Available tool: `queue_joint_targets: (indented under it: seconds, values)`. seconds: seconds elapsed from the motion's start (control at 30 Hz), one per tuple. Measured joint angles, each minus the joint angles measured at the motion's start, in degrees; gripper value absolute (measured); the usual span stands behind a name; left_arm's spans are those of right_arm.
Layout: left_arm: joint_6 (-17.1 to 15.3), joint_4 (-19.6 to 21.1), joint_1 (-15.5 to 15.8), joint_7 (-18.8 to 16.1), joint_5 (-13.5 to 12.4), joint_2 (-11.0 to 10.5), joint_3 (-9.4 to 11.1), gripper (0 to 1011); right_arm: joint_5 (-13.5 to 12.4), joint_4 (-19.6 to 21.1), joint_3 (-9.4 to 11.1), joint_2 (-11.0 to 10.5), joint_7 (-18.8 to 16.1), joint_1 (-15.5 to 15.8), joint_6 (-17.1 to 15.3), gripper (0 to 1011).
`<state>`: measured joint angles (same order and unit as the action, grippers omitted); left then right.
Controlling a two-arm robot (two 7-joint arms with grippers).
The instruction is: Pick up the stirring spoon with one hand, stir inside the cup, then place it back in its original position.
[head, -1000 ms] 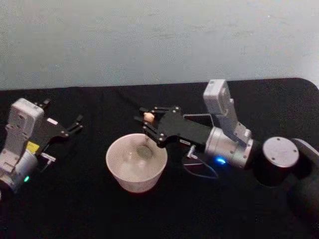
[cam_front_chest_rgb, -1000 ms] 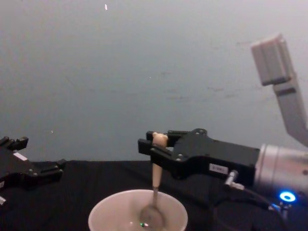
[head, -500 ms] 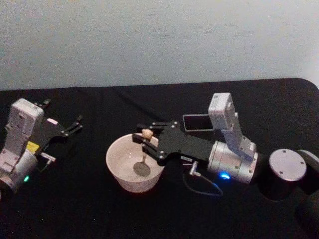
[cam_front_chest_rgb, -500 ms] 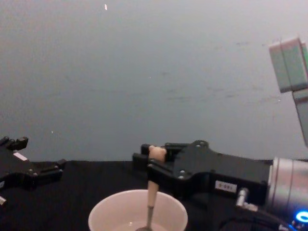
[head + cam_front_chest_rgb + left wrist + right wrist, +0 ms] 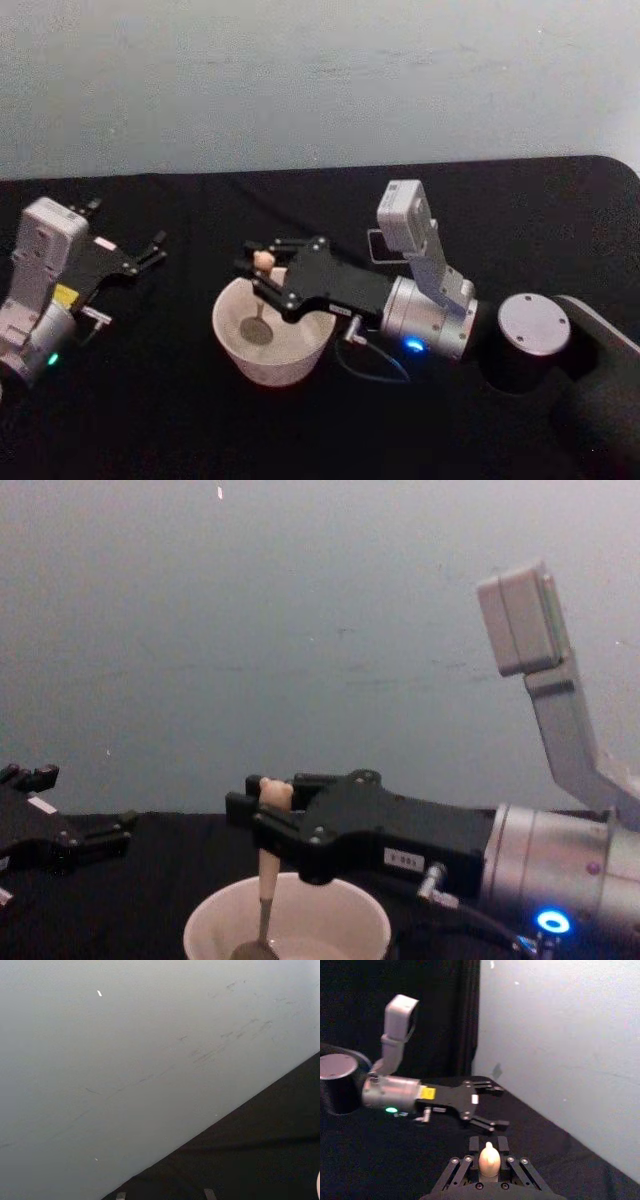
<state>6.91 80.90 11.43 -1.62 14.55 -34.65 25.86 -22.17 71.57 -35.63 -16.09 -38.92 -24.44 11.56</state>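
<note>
Seen from the head camera, the wide round cream-white cup [image 5: 228, 335] stands nearest on the black cloth-covered surface [image 5: 150, 420]; the chest view shows its thin rim [image 5: 200, 917] from the side. The slim stirring spoon [image 5: 264, 261], with its cream-beige handle and tiny bear-head top, stands nearly upright inside the cup. Its small round bowl lies low in the cup, toward 9 o'clock of the cup's centre; whether it touches the cup's floor cannot be told. In the chest view the handle [image 5: 266, 880] drops from the bear head down past the rim.

The right pincer [image 5: 262, 272], black and flat-linked, reaches in from about 3 o'clock of the cup and pinches the spoon just below the bear head, above the cup's opening [image 5: 258, 815]. The right wrist view shows the bear head [image 5: 489, 1159] held between the two black fingers [image 5: 489, 1144].

At about 9 to 10 o'clock, well apart from the cup, the left pincer [image 5: 122, 228] rests low over the surface with its fingers spread and nothing between them [image 5: 75, 805] [image 5: 496, 1106].

Farthest, at 12 o'clock, a pale grey-blue wall [image 5: 320, 80] rises behind the surface's back edge.
</note>
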Motion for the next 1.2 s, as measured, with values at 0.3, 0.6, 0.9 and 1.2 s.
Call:
queue_joint_targets:
  seconds: [0.3,0.6,0.9,1.2]
  values:
    - [0.0,0.0,0.0,0.0,0.0,0.0,0.0,1001,0.96,-2.99,1.31,1.44,1.86,-1.65,0.72,212]
    - [0.0,0.0,0.0,0.0,0.0,0.0,0.0,1001,1.57,-3.21,2.33,1.1,2.35,-1.62,0.76,212]
    - [0.0,0.0,0.0,0.0,-0.01,0.0,0.0,1001,2.21,-2.16,3.3,-0.21,2.7,-0.88,0.85,212]
    - [0.0,0.0,0.0,0.0,0.0,0.0,0.0,1001,0.84,2.43,4.14,-3.24,1.0,2.05,-0.04,212]
